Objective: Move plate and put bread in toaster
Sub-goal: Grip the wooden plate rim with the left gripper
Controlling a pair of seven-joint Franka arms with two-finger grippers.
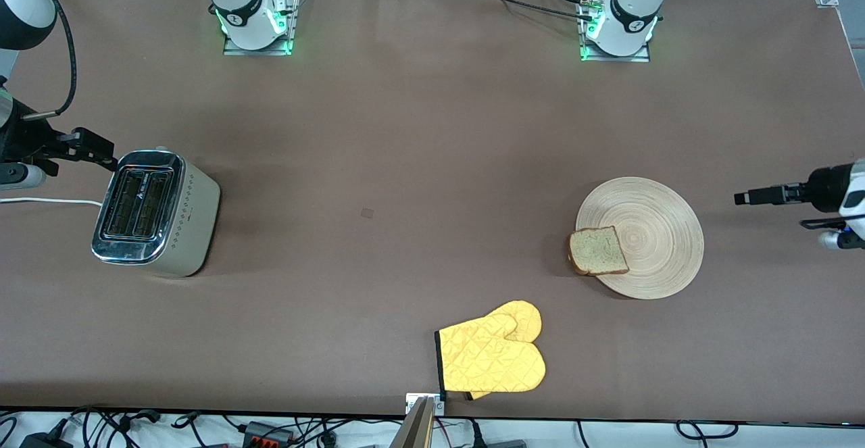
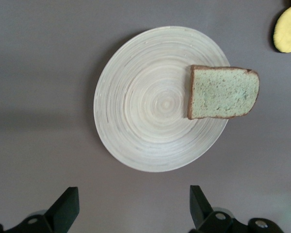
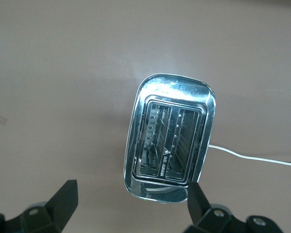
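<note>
1. Only the right arm waits: the left gripper (image 2: 131, 208), wide open and empty, moves at the left arm's table edge, just beside the plate (image 1: 659, 232).
2. The bread (image 1: 597, 251) overhangs the plate's rim toward the toaster (image 1: 159, 213), where the right gripper (image 3: 131, 208) gapes empty.

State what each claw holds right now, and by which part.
Nothing is held. The left claw hangs open beside the plate, where the bread lies untouched; the right claw hangs open by the toaster.

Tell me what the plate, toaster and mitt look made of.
Plate: probably light wood or bamboo, matte, going by its concentric ring grain. Toaster: metal, with a mirror-shiny chrome top and duller beige-silver sides. Mitt: yellow fabric, likely padded, with diamond quilting and dark edging.
</note>
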